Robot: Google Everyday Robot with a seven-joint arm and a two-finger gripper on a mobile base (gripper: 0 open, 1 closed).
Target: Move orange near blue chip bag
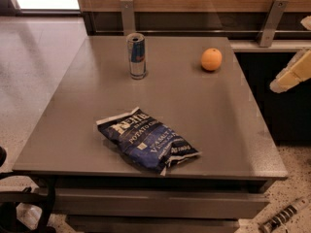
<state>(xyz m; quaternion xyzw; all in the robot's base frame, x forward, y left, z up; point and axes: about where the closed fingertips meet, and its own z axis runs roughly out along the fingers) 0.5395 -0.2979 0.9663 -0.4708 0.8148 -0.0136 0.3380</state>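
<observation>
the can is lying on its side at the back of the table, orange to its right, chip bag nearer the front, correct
Not quite: the camera view shows the can standing upright, not on its side. The rest holds: it is at the back of the table, orange to its right, chip bag nearer the front. The claw hangs beyond the table's right edge.

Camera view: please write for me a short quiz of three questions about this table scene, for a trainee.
1. True or false: the orange touches the blue chip bag.
2. What stands upright to the left of the orange? A: drink can. B: cup. C: bowl.
3. Where is the gripper?

Key:
1. False, they lie well apart.
2. A.
3. At the right edge of the view, in the air beyond the table, holding nothing.
</observation>
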